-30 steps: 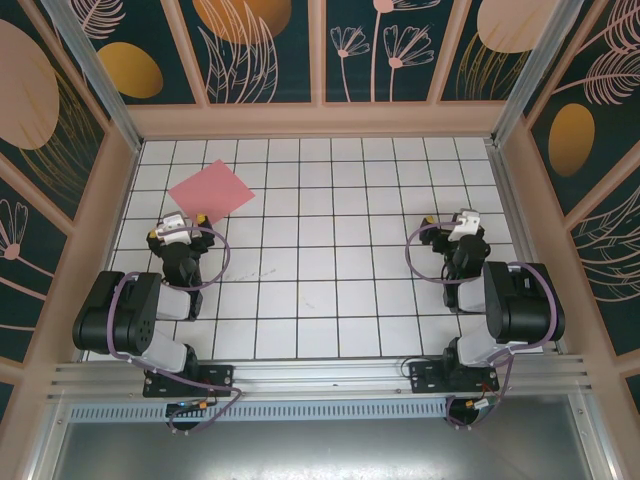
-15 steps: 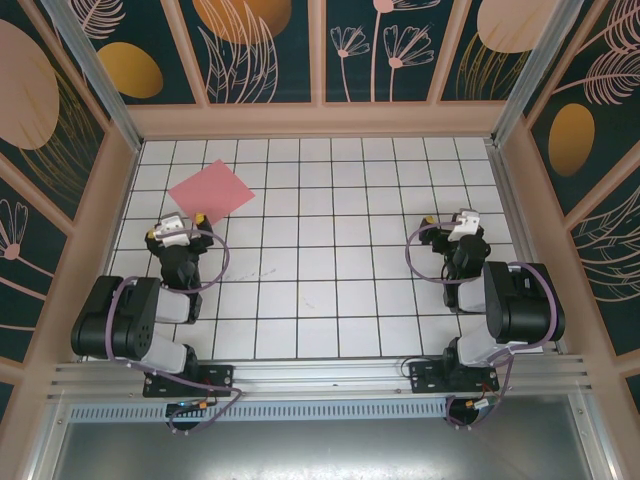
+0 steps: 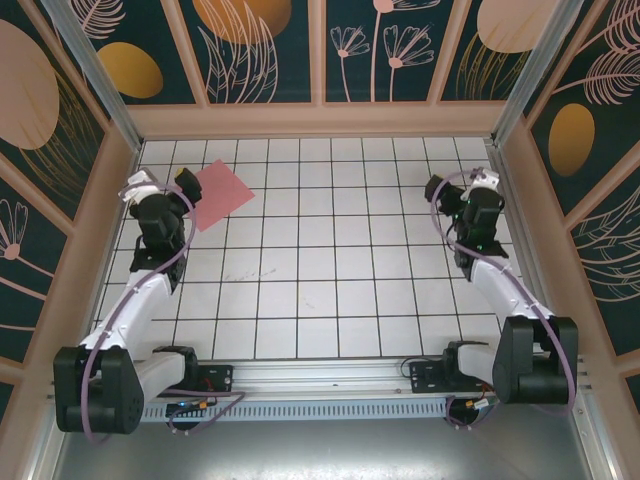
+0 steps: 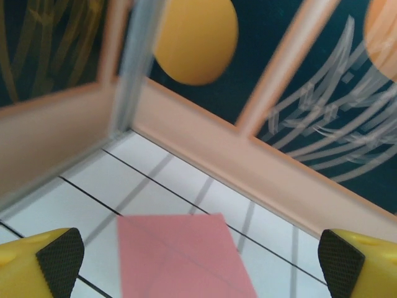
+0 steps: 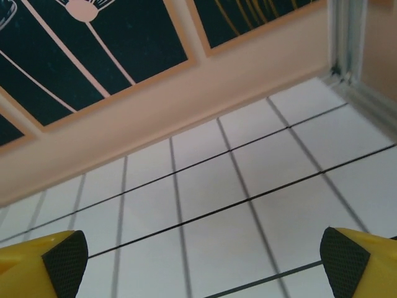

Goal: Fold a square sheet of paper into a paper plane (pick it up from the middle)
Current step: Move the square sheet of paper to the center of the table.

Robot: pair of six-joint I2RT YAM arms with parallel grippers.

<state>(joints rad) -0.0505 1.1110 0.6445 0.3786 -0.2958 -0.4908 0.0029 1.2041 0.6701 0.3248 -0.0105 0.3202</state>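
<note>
At the far left of the white gridded surface (image 3: 330, 260), a little way in from the corner where the two patterned walls meet, the square sheet of paper (image 3: 222, 195) lies flat, turned so its corners point like a diamond. It is salmon pink and unfolded, and the left wrist camera shows the sheet (image 4: 180, 254) close up with a faint line or two running across it. The left arm is stretched out along the left side of the enclosure, with the left gripper (image 3: 160, 185) at the paper's left corner. From above, one yellow-tipped finger overlaps that corner, though it hangs well above the sheet. The left gripper (image 4: 200, 261) is spread wide and holds nothing. In its own view the two fingers sit at the bottom corners, and the pink sheet lies on the tiles between and just ahead of them. On the other side, the right arm reaches forward along the right wall, and the right gripper (image 3: 462, 188) is well apart from the paper, over bare tiles near the far right. The right gripper (image 5: 203, 261) is also spread wide and empty, with white tiles, dark grid lines and the foot of the back wall beyond its fingers.
</note>
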